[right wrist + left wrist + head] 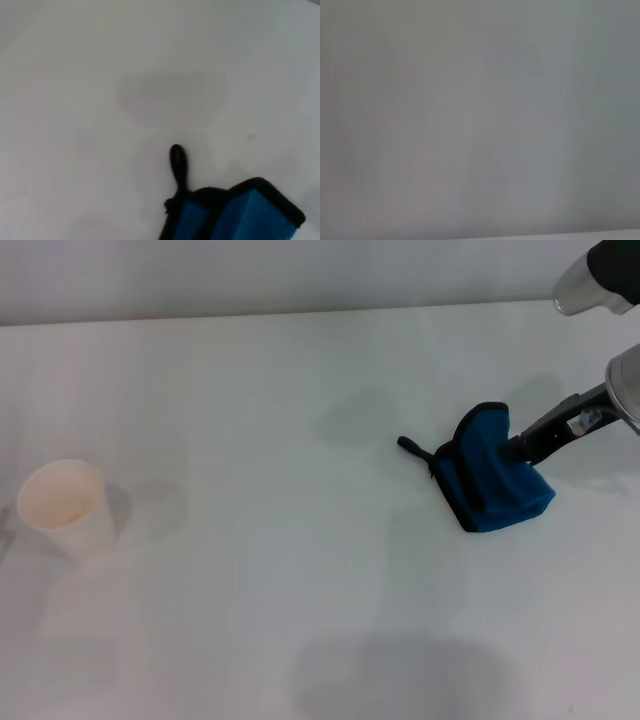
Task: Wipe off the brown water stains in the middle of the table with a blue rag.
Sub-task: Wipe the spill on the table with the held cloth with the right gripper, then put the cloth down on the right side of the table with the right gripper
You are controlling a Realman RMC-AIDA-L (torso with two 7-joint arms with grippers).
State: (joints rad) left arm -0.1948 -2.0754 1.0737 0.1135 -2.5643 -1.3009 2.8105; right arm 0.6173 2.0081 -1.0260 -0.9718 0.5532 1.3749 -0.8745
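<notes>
Seemingly right end effector [512, 450] pinching blue rag [490, 480].

White tabletop [300, 620], smooth, plain, fills head view; far edge at 12 o'clock meets pale wall. White paper cup [64, 506] upright at 9 o'clock, near left edge, mouth open, inside faintly tan. Blue rag [490, 472] at 3 o'clock, folded and bunched, partly raised off surface, black trim, black loop tab [177, 162] lying on tabletop pointing toward centre. Cup and rag well apart. Centre bare: soft grey shadows, no distinct brown stain discernible.
</notes>
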